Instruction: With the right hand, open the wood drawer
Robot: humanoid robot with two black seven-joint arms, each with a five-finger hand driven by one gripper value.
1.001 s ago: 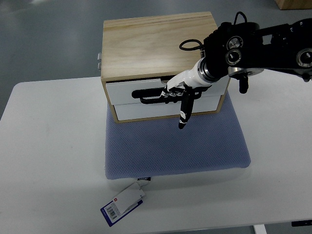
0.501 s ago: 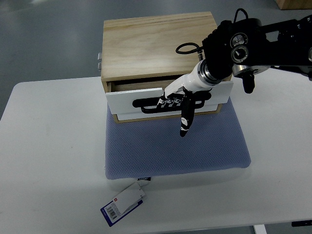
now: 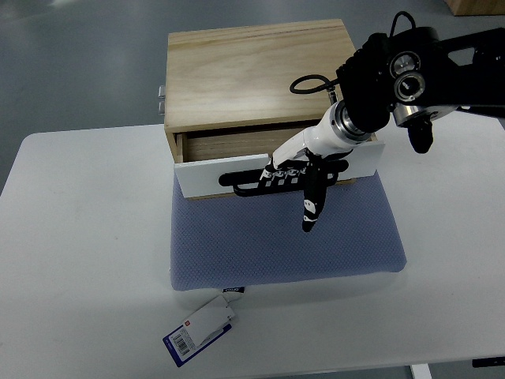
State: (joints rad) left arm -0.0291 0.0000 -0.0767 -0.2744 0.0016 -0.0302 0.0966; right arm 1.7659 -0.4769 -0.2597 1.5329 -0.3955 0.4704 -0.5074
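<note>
A: What is blocking the space in front of the wooden box [image 3: 256,75]?

B: The upper drawer [image 3: 237,170] is jutting out over the back edge of the blue mat [image 3: 284,237], and the right hand [image 3: 300,174] is hooking its fingers into the black handle [image 3: 252,180], with one finger pointing down over the mat.

A: And from the right?

B: The black right arm [image 3: 426,67] is crossing above the box's right corner, closing that side.

A: Where is room lying free?

B: The white table [image 3: 87,237] left of the mat is lying bare, and the front strip is carrying only a tag [image 3: 201,330] near the mat's corner
</note>
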